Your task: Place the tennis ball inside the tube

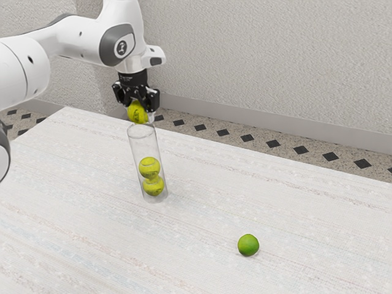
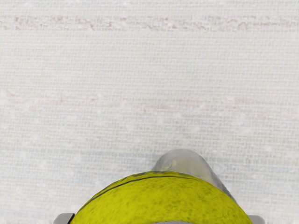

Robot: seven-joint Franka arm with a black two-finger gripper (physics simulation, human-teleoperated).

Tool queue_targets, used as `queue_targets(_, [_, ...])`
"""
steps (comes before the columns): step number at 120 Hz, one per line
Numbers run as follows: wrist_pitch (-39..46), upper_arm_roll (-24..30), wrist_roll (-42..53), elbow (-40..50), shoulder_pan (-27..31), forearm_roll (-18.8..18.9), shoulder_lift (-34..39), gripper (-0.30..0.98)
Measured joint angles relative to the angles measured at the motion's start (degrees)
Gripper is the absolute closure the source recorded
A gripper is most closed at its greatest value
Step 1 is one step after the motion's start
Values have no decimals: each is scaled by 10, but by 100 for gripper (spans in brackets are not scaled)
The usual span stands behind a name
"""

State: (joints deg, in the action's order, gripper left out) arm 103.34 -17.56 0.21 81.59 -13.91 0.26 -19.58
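Nearly loaded: the tennis ball (image 1: 136,113) is held in the gripper (image 1: 140,111), above the tube (image 1: 144,147).
Two balls (image 1: 149,167) are already stacked inside, in from the tabletop's (image 1: 306,214) far edge in the exterior view; lowering and release are left. Part of the tube is hidden by the held ball in the wrist view, so centring can hardly be judged.

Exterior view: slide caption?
Pincer holds a tennis ball above the clear tube, two more balls inside; lime apart.
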Motion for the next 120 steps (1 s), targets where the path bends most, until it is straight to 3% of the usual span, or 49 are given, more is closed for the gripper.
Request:
queue_targets(104, [2,-1,-4,49,-10,-3,24,41])
queue_targets(120, [1,-2,-2,45,-11,-6,24,23])
